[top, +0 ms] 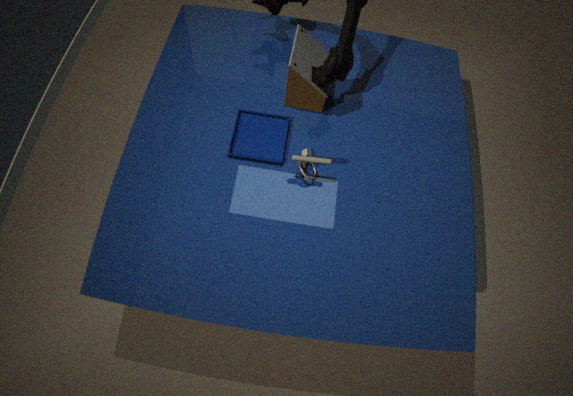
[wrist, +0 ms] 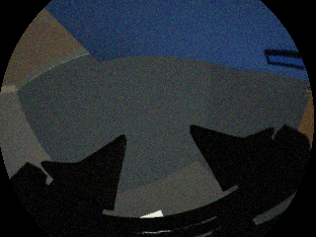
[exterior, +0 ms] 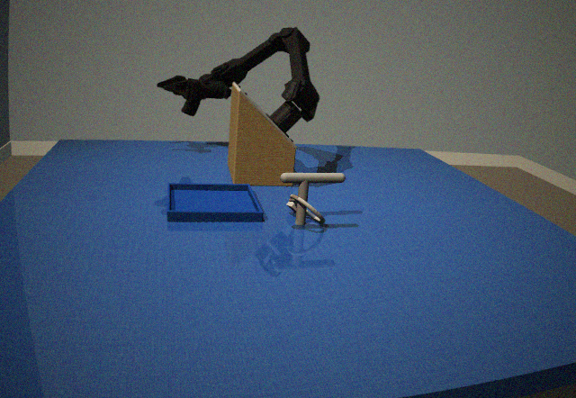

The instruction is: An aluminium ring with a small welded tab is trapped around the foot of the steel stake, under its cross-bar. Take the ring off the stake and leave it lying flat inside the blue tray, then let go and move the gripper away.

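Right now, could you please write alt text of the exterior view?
A tilted ring surrounds the post of a T-shaped steel stake, beside a blue tray. Behind, a dark robot arm on a wedge-shaped stand holds its jaws away, open.

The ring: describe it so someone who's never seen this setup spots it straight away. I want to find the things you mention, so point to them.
On the blue table [top: 393, 266] [exterior: 372, 291], find the square blue tray [top: 234, 134] [exterior: 213, 217]. Beside it stands a T-shaped metal stake [top: 312, 159] [exterior: 312, 177]. The ring [top: 315, 171] [exterior: 312, 211] is the thin pale loop around its post, leaning at a slant beneath the straight cross-bar.
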